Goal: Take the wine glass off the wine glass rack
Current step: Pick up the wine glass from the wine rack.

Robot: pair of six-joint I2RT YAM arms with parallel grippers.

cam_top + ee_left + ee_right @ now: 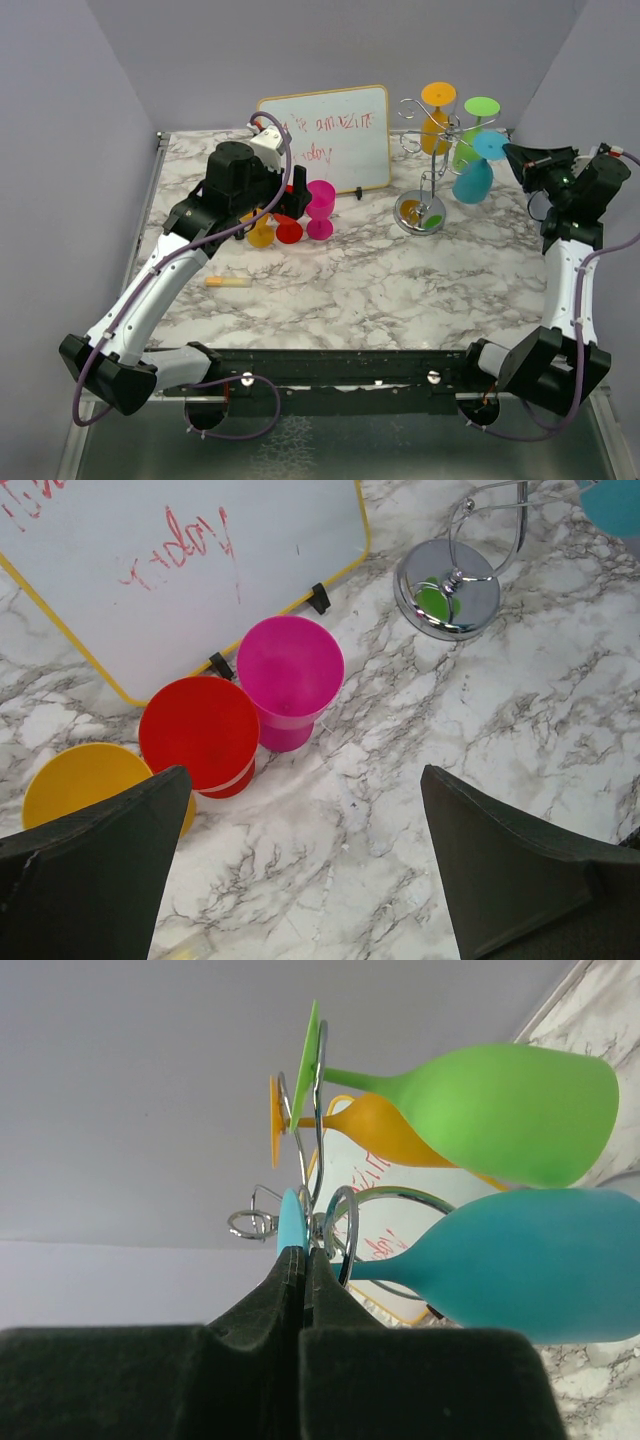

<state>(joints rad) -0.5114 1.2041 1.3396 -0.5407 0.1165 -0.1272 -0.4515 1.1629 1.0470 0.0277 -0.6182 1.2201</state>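
Pinching thin foot of teal plastic wine glass [530,1260] in closed right hand [303,1252], likely to slide it off silver wire rack [418,212]; holding left hand [300,780] wide open over marble worktop [450,730].

Noted: wine glass rack [470,600] is polished metal wire, base mirror-bright (green reflection in it). At its 3 o'clock, turquoise wine glass [540,1260]: smooth matt plastic. The table [380,280]: marble-patterned, faint sheen. The whiteboard [330,135]: glossy white. The right tool [303,1255]: matt black, finely textured.
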